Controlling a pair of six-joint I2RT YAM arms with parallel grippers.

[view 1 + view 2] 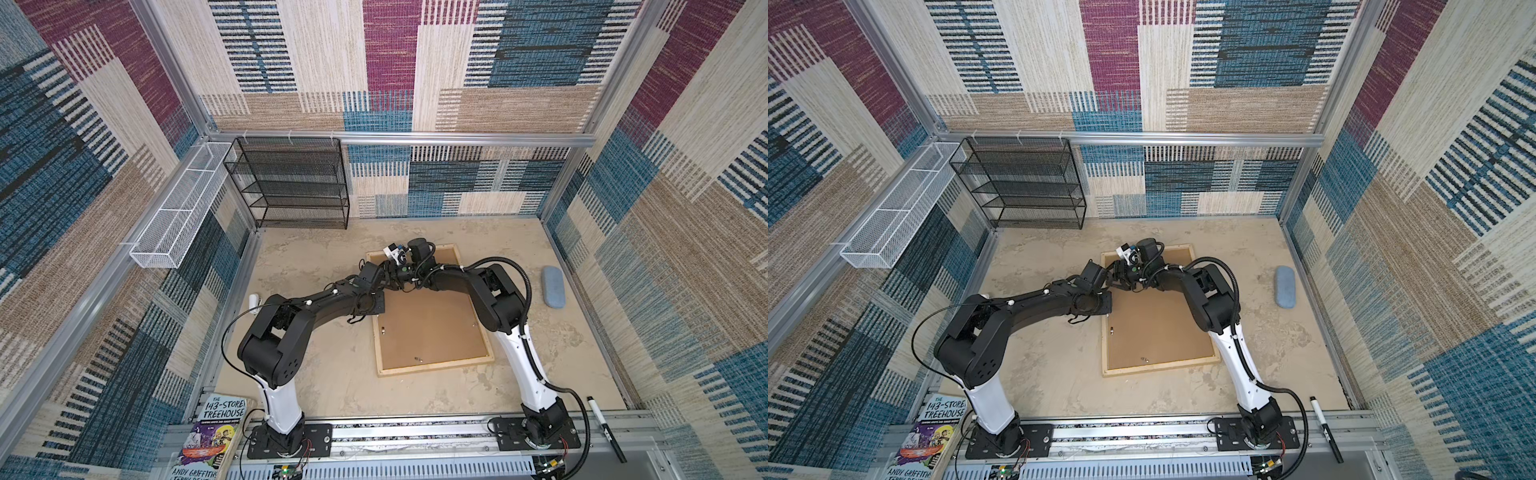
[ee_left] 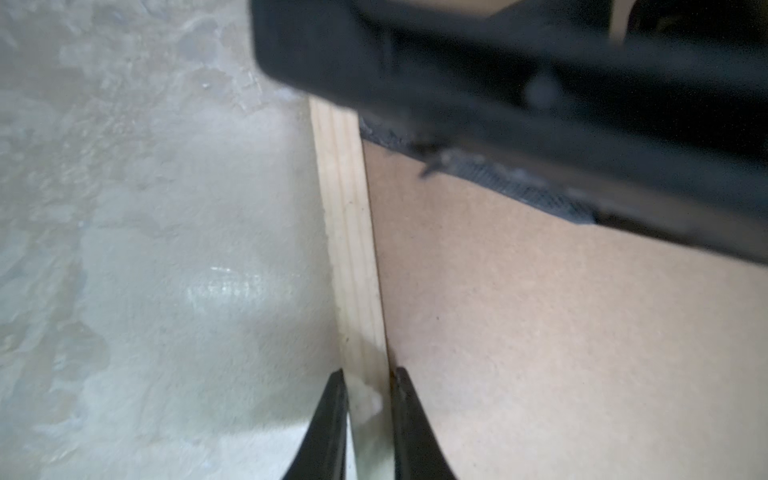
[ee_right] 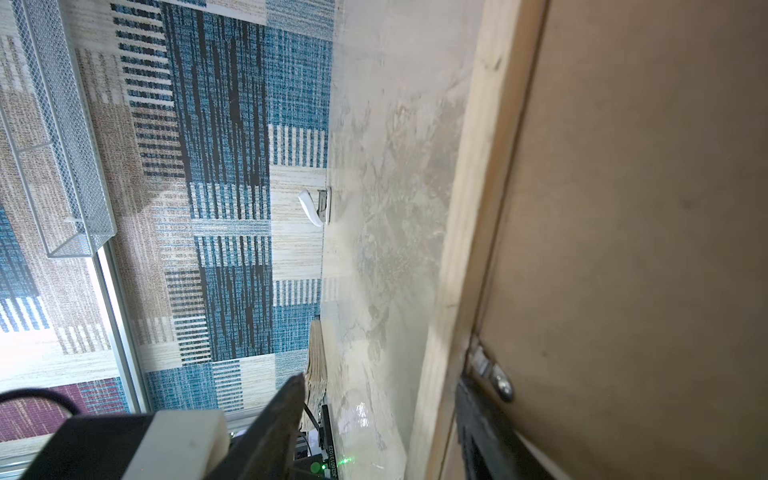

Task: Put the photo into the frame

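The frame lies flat in the middle of the table, pale wood rails up. A brown hardboard backing sheet fills it. The photo is out of view. My left gripper is shut on the frame's left rail, one finger on each side. My right gripper stands open just behind it. One right finger rests on the backing beside a metal tab; the other hangs over the table past the rail.
A black wire-mesh rack stands at the back left, with a white mesh basket on the left wall. A blue-grey case lies at the right, a small white object at the left. A book and a marker lie at the front.
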